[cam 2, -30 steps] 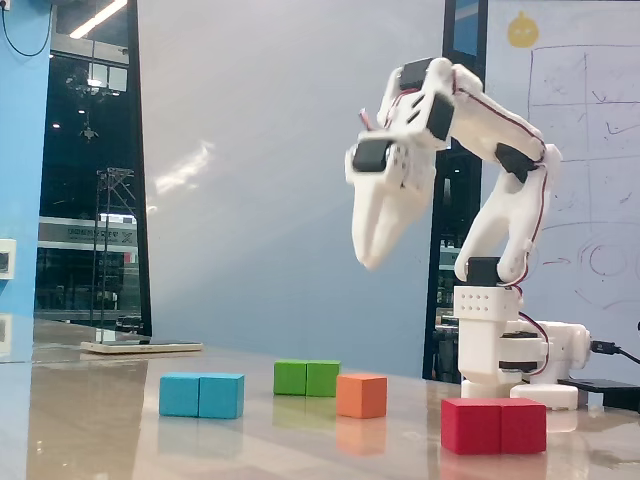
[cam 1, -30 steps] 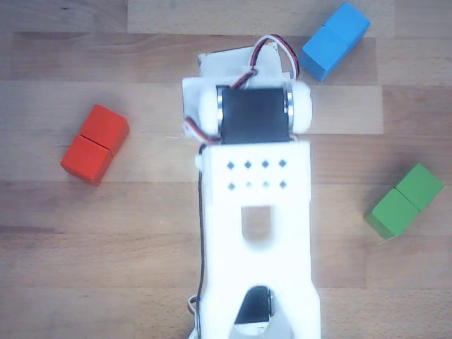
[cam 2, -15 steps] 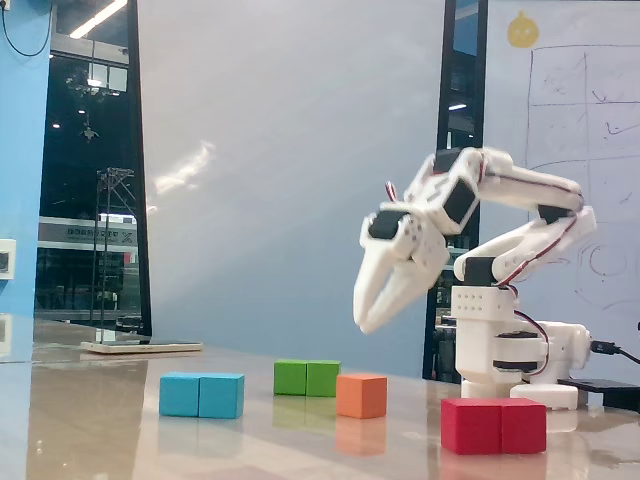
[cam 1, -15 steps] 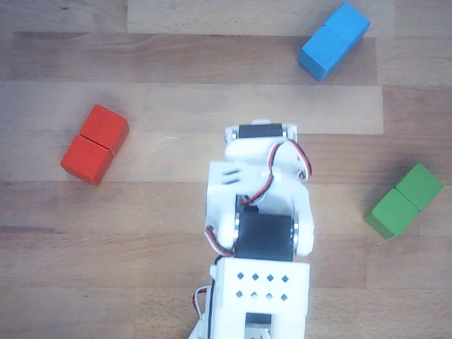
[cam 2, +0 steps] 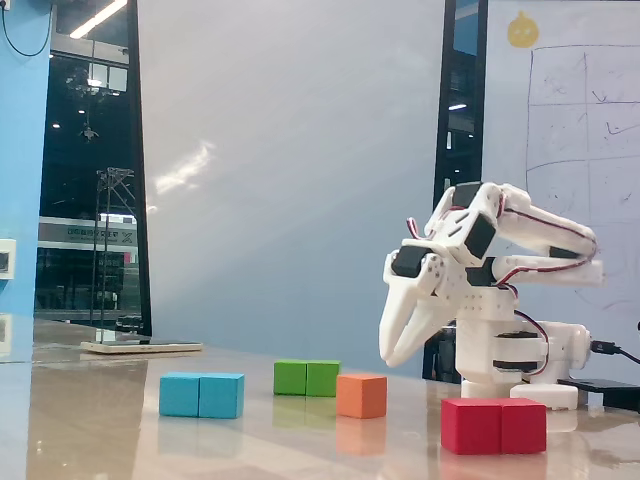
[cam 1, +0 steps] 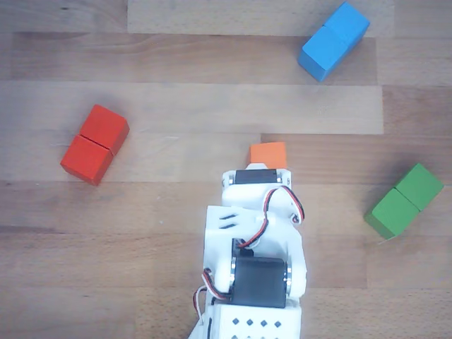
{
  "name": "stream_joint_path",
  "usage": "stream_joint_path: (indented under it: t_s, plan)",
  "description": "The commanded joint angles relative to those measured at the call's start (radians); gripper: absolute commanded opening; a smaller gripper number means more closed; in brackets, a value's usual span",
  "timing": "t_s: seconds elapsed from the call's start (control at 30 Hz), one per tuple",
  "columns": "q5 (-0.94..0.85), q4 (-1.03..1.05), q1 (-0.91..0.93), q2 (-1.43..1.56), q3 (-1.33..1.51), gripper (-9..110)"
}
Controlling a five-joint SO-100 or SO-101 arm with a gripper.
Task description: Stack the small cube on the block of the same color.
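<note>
Other view: the wooden table (cam 1: 176, 106) is seen from above. The small cube (cam 1: 268, 153) is orange and is seen near the middle, just past the top end of the white arm (cam 1: 256, 254). The top end of the arm hides the near edge of the cube. A red block (cam 1: 94, 144) made of two cubes is seen on the left side, well apart from the small cube. A blue block (cam 1: 334, 40) is seen at the top right, and a green block (cam 1: 404, 200) is seen at the right edge. The pincer tips are hidden under the arm here.

In the fixed view, things are seen from the side, low by the table. The gripper (cam 2: 394, 355) is held up in the air, pointing down, a little to the right of the small cube (cam 2: 361, 395) and above it. Nothing is held in it and the cube is not touched. The two fingers are together. The blue block (cam 2: 201, 395) is seen on the left, the green block (cam 2: 306, 377) behind the small cube, and the red block (cam 2: 493, 425) at the front right.
</note>
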Motion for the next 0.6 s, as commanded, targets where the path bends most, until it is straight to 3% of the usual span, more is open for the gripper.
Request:
stream_joint_path:
  t_s: [0.0, 0.57]
  plan:
    - [0.0, 0.051, 0.015, 0.155, 0.034, 0]
    - [0.012, 0.107, 0.008, 0.247, 0.063, 0]
